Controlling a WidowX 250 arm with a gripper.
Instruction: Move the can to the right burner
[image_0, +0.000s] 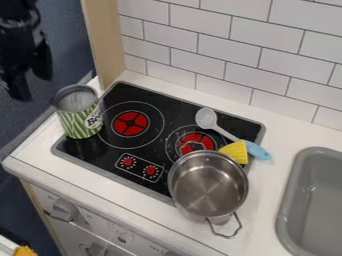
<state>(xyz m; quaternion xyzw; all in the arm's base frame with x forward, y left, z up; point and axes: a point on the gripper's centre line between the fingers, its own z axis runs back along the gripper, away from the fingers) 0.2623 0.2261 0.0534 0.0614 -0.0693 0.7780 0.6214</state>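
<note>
The can (81, 120) and pot (208, 186) look metallic, the stovetop (175, 111) glossy, the side panel (105, 40) wooden

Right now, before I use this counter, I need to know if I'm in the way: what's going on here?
A robot arm is at the upper left, its open pincer holding nothing. The can stands at the left end of the stove, beside the left burner, so it isn't on the right burner yet. A metal pot overlaps the stove's front right edge, with a spoon and a yellow item behind it.
</note>
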